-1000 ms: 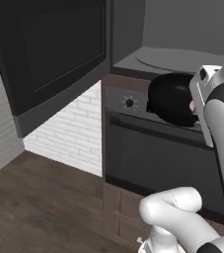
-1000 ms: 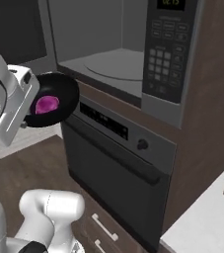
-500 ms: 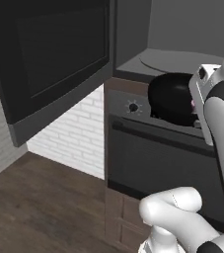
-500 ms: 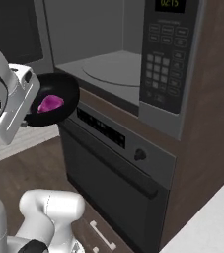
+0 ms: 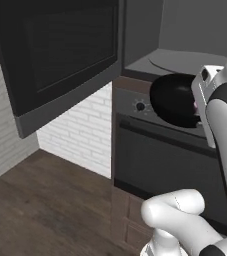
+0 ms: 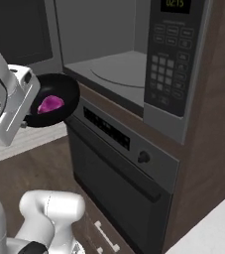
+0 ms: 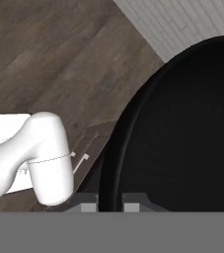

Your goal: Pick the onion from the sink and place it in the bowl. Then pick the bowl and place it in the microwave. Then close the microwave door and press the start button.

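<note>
Glossy black bowl [image 6: 52, 100]: carried in the air by its rim, in front of the oven [image 6: 119, 183] and just below the level of the microwave [image 6: 114, 64] floor; tilted, its open side turned toward the right base view.
Onion [image 6: 50, 104]: magenta bulb lying inside the bowl, against the lower part of the hollow.
Gripper [image 7: 109, 206]: the two dark tips sit close together with the bowl's rim running between them in the hand view, so the jaws are nearly closed and pinched on that rim (a thin edge, hence the small gap).
Deciding relation: the open cavity with its round grey turntable [image 6: 119, 74] lies up and to the far right of the bowl in the right base view; the bowl is not yet over the cavity lip.
Microwave door [image 5: 55, 60]: swung wide open on the left, well apart from the bowl.
Judgement: the next move likely calls for lifting and levelling the bowl before sliding it in, or the onion may roll out.
</note>
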